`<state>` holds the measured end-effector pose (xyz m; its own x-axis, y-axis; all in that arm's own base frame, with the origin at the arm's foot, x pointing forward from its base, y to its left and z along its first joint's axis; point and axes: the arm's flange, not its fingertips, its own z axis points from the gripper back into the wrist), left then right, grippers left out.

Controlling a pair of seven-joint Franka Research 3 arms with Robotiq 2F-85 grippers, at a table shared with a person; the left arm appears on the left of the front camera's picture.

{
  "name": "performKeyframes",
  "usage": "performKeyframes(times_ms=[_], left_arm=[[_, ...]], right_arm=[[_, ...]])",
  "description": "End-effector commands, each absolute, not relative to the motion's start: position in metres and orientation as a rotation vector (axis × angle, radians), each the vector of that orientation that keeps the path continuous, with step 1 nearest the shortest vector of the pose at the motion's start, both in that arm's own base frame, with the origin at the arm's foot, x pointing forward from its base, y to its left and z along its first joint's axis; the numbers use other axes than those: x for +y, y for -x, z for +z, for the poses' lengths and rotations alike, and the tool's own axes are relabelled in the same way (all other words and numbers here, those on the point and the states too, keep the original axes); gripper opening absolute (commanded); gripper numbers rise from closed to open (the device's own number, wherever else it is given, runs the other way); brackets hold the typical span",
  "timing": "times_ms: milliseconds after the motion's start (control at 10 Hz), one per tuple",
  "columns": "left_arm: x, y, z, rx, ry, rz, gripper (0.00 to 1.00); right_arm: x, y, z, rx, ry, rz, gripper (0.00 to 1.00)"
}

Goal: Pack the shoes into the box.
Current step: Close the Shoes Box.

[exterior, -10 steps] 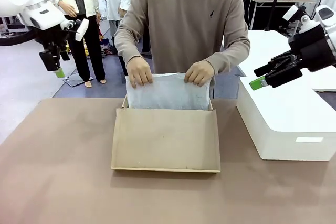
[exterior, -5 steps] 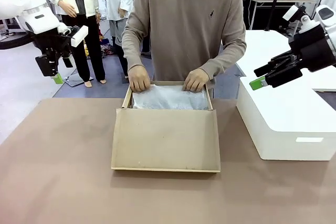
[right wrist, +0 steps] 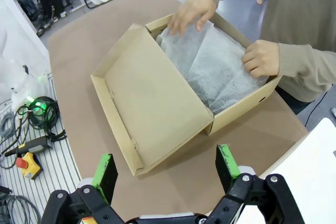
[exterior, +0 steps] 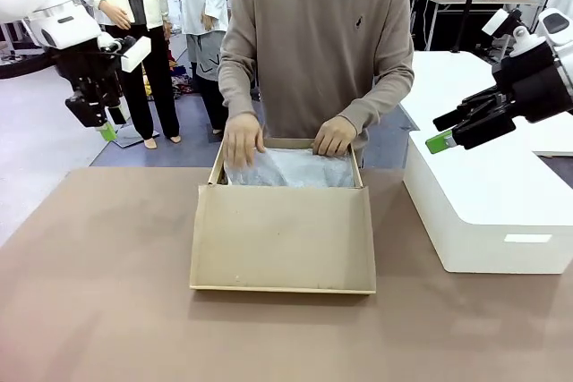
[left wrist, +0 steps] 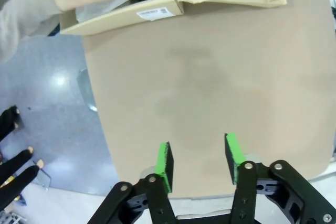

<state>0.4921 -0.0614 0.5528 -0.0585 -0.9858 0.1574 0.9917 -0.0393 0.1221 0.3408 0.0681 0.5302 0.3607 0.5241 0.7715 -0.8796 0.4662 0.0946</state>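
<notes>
1. At the far middle of the table (exterior: pixel 98 292), the front view has the box (exterior: pixel 282 239) open, with its lid lying flat toward the robot.
   - One hand (exterior: pixel 242 139) and the other hand (exterior: pixel 334 136) rest on the tissue (exterior: pixel 291 167) inside.
   - The left gripper (exterior: pixel 106 127) hangs high beyond the table's left corner. The right gripper (exterior: pixel 438 131) hangs above the white block (exterior: pixel 483 212). Both are well apart from the box.
   - This view adds how high each arm sits.
   - Risk: a reach into the box now would meet the hands.

2. In the left wrist view, the left gripper (left wrist: pixel 197 158) has its jaws partly parted with nothing between them, over the table's near edge.
   - This view adds the box's end wall and its label (left wrist: pixel 153 12). It also shows something dark under the tissue; I cannot tell whether that is a shoe or a shadow.
   - Risk: an approach from this side runs into that wall, or into the hand just above it.

3. In the right wrist view, the right gripper (right wrist: pixel 166 169) has its jaws spread wide and empty.
   - This view looks down into the box. The tissue covers the whole inside, so I cannot tell whether the shoes lie beneath it.
   - Risk: the flat lid lies between this gripper and the box's inside, so a low reach could catch its edge and shove the box. The loose tissue could also snag on a pad.
</notes>
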Motion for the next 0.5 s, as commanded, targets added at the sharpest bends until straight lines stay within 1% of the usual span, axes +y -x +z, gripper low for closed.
performKeyframes(times_ms=[0, 400], left_arm=[[-0.0575, -0.4958, 0.5571, -0.227, 0.078, -1.615, 0.00], [-0.0574, -0.4955, 0.5613, -0.225, 0.126, -1.622, 0.00]], right_arm=[[0.0695, -0.3437, 0.5279, -0.779, -0.580, 0.984, 1.00], [0.0695, -0.3437, 0.5279, -0.779, -0.580, 0.984, 1.00]])
